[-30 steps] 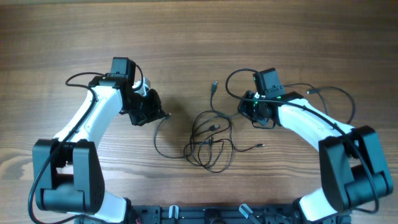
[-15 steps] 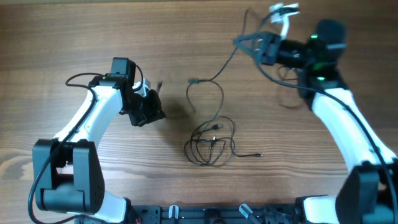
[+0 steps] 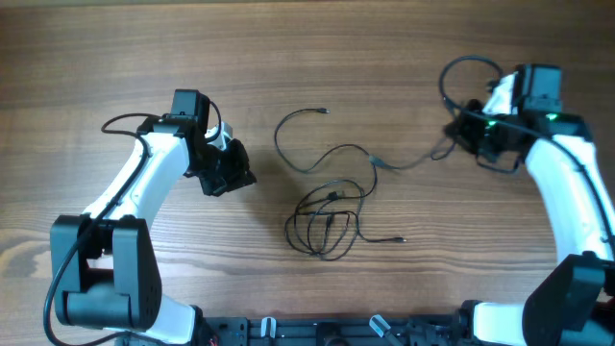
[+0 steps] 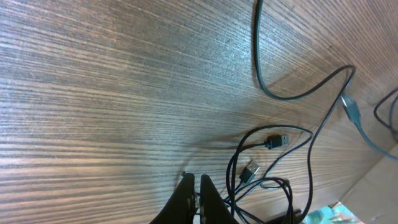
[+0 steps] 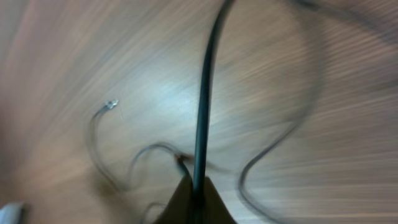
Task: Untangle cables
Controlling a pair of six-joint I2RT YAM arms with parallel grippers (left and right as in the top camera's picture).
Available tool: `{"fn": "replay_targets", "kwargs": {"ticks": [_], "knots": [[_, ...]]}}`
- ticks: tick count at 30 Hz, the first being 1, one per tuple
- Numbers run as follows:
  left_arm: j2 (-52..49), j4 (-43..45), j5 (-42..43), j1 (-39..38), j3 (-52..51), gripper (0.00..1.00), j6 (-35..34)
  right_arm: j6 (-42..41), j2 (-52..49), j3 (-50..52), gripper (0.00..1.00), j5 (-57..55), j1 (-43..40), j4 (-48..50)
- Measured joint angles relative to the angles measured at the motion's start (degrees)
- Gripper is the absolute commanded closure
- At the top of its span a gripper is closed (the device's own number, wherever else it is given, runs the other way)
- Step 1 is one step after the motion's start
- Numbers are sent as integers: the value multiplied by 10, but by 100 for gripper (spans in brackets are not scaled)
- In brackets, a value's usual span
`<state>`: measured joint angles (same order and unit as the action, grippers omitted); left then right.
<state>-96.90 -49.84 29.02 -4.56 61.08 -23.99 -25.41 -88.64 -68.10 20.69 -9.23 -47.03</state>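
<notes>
So on the left, the white left arm (image 3: 144,183) reaches in over the brown wood-grain table (image 3: 288,48). The left gripper (image 3: 236,175) sits down near the tabletop, just left of the mess. Its wrist cam shows the black fingers (image 4: 181,198) pressed right together with nothing I can see pinched between them. In the middle of the table there's the tangled coil of thin black cable (image 3: 327,219), a few loose loops lying flat on the wood, with a black USB-style plug (image 4: 277,141) and a second smaller plug poking out of the top of the bundle. Above the coil, one long thin dark cable (image 3: 377,163) is strung out. Its free end lies up and left of the coil, then it curls round and bends down into the coil by a little bluish-grey connector, the end of another cable that runs off to the right. Over there the right gripper (image 3: 463,133) is clamped tight on that other cable, well clear of the coil. The right wrist cam is really blurry, but you can see the cable coming straight up out of the closed fingertips (image 5: 186,196).
</notes>
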Motion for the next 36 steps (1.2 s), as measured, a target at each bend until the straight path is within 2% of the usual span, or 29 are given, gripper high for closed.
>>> {"fn": "replay_targets", "kwargs": {"ticks": [4,6,10,11,12,13,15,16,20,23,24,26,28,31,36], "knots": [[0,1,0,0,0,94,0,42,-3,-183,96,-165,-63,-124],[0,0,0,0,0,94,2,45,-3,-246,96,-227,-87,-144],[0,0,0,0,0,94,2,48,-2,-274,95,-304,-127,-145],[0,1,0,0,0,94,2,48,-3,-274,92,-316,-134,-147],[0,0,0,0,0,94,2,48,-4,-274,86,-323,-139,-148],[0,1,0,0,0,94,2,50,-6,-274,75,-330,-141,-151],[0,1,0,0,0,94,2,52,-17,-274,16,-334,-142,-158],[0,1,0,0,0,94,2,53,-24,-274,0,-333,-142,-160],[0,1,0,0,0,94,2,70,-53,-274,0,-271,-142,-177],[0,1,0,0,0,92,2,102,-66,-274,0,-146,-142,-206],[0,1,0,0,0,87,2,111,-68,-271,0,-115,-141,-210],[0,1,0,0,0,62,4,139,-70,-259,0,-60,-130,-218],[0,-1,3,-1,0,49,7,179,-71,-235,0,-20,-92,-235],[0,-3,21,-16,0,48,16,204,-71,-204,0,-4,-42,-237],[0,-3,42,-120,0,44,59,221,-73,-113,0,6,82,-211]]}}
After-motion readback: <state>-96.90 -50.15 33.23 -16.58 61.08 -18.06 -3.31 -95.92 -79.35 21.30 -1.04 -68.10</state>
